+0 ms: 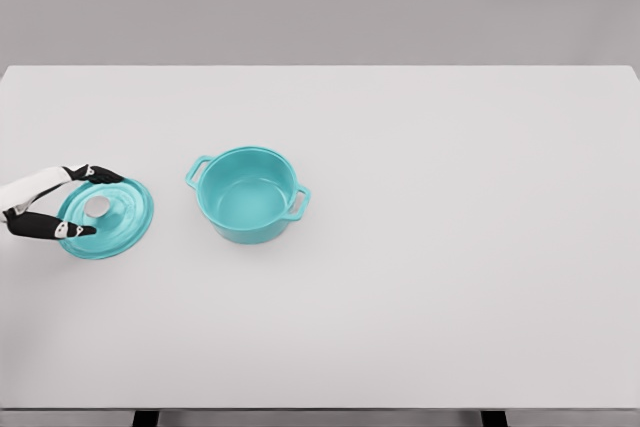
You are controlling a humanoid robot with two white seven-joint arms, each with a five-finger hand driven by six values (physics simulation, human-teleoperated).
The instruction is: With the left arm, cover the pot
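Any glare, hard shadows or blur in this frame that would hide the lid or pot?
Head view: flat, even light, no glare; only a faint soft shadow under the pot; lid and left hand are sharp; the table is near-white and featureless.

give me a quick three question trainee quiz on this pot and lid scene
1. True or false: the lid already sits on the pot.
2. Which side of the pot is the lid on in the head view? A) left B) right C) behind it
3. Fill in: the left robot hand has its fingers around the lid's ____.

Key:
1. False. The pot is open with its inside showing, and the lid is apart from it over the white table.
2. A
3. Rim: one finger shows at the top edge and one at the lower left edge, with the silver knob uncovered.
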